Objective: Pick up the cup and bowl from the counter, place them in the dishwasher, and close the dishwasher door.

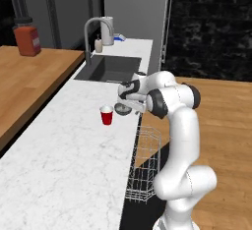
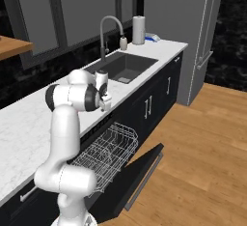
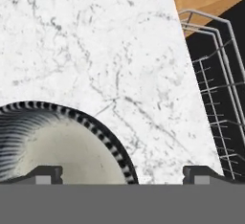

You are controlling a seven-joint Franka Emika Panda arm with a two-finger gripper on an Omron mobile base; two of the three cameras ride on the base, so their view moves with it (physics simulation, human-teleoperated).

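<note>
Bowl (image 3: 57, 146) first: it sits on the white marble counter (image 3: 95, 50) right under the claw (image 3: 122, 174), low and off to one side in the hand view. One finger tip (image 3: 45, 174) hangs over the bowl's pale inside, the other is out past its rim over bare marble. That rim looks striped dark and light from up close. In the left base view the bowl (image 1: 123, 108) reads as a small grey dish tucked just below the claw (image 1: 132, 107), close to the counter's front edge.

Claw is spread wide, nothing pinched between the fingers. Can't tell whether the tips actually touch the bowl or just hang above it.

Red cup (image 1: 106, 115) with the white rim stands upright on the marble just beside the bowl, on the side away from the counter edge, apart from the claw.

Dishwasher stuff: white wire rack (image 2: 108, 152) is pulled out below and in front of the claw, past the counter edge, and the black dishwasher door (image 2: 140, 176) is dropped open under it. The rack (image 3: 215, 89) also shows along the edge of the hand view.

Beyond the claw along the counter there's a dark sink (image 1: 110, 69) with a curved grey faucet (image 1: 93, 32).
</note>
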